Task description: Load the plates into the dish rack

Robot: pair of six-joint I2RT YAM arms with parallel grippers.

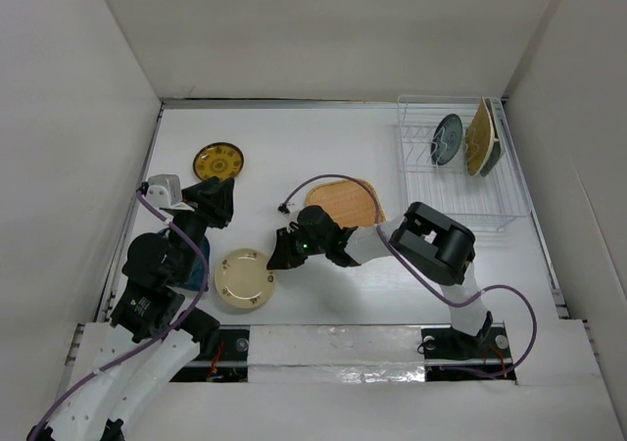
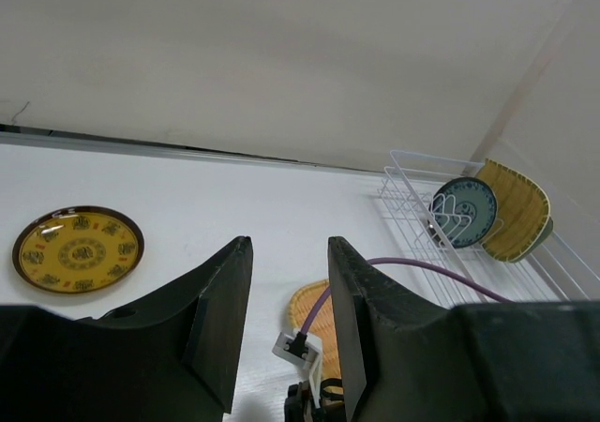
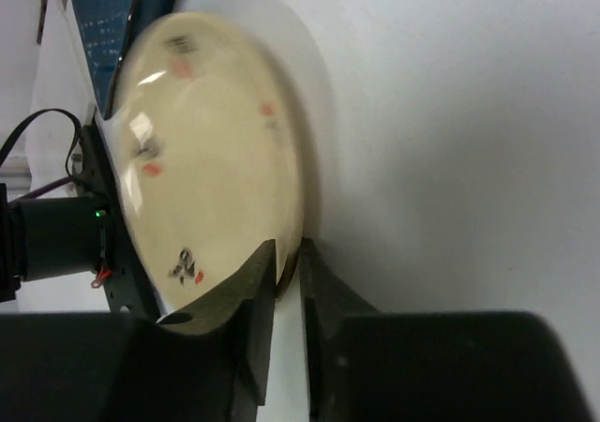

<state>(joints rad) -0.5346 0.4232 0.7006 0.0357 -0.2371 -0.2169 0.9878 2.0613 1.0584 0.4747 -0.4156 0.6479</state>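
My right jaws grip the cream plate (image 3: 216, 150) by its right rim; the dish rack (image 1: 456, 198) lies well off to my right (left jaws gape empty).

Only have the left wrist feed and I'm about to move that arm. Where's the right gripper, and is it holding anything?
Observer: The right gripper is shut on the rim of the cream plate.
Operator: That plate isn't in my view. Where is it?
Observer: On the table near its front edge, just right of the left arm.
Operator: Anything under my arm that I can't see?
Observer: A blue item shows partly beneath it, beside the cream plate. I can't tell what it is.
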